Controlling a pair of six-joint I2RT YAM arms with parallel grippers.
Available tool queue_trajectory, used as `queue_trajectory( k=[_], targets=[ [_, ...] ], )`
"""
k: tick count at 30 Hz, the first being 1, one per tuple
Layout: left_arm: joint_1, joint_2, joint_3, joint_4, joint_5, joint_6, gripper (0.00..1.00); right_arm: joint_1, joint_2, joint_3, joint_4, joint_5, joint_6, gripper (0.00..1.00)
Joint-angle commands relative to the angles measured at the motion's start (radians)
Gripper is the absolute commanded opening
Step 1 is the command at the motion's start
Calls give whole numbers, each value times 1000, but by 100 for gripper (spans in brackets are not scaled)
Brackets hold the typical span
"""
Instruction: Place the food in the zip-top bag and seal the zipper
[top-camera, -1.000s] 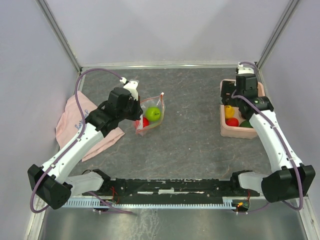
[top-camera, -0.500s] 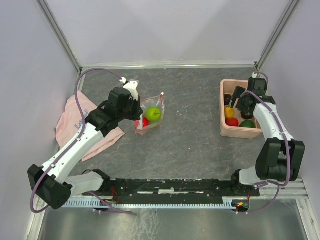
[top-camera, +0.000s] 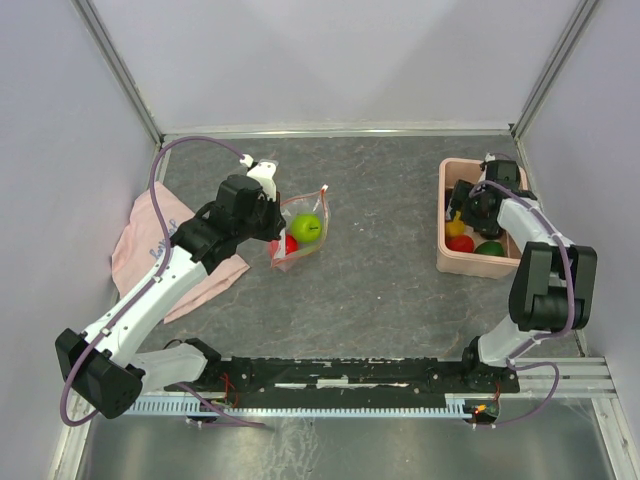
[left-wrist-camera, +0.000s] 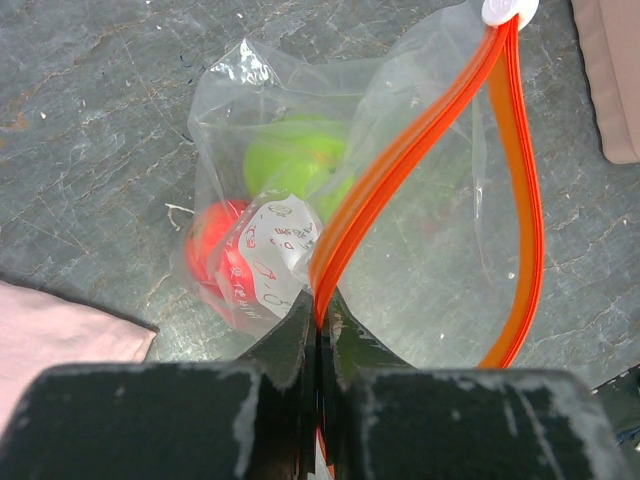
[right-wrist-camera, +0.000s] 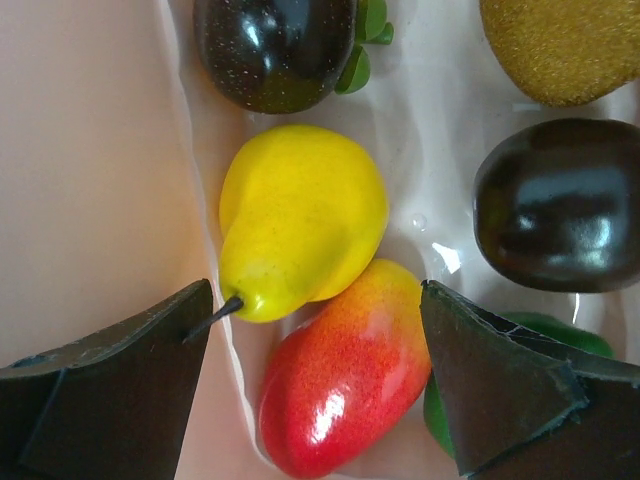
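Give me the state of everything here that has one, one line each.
zip-top bag, mouth open, green fruit and red fruit inside.
zipper, unsealed, its two strips spread apart.
left gripper, shut on the zipper's near end.
right gripper, open, fingers either side of yellow pear and red-orange fruit.
pink bin, holds several fruits.

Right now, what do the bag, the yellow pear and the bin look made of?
Bag: thin clear plastic film, crinkled and see-through. Pear: likely moulded plastic, glossy with fine stippling. Bin: apparently smooth pink plastic, sheen on its floor.
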Motion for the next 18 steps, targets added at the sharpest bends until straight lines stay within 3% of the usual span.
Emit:
queue_trajectory(
  k=[1, 8, 18],
  targets=[
    [4, -3, 1, 38, -17, 51, 3, 0, 33, 17, 64, -5, -13, 92],
    [4, 3, 1, 35, -16, 52, 3, -1, 58, 22, 108, 9, 9, 83],
    [6, 9, 2, 36, -19, 55, 3, -1, 5, 10, 92, 42, 23, 50]
  ],
)
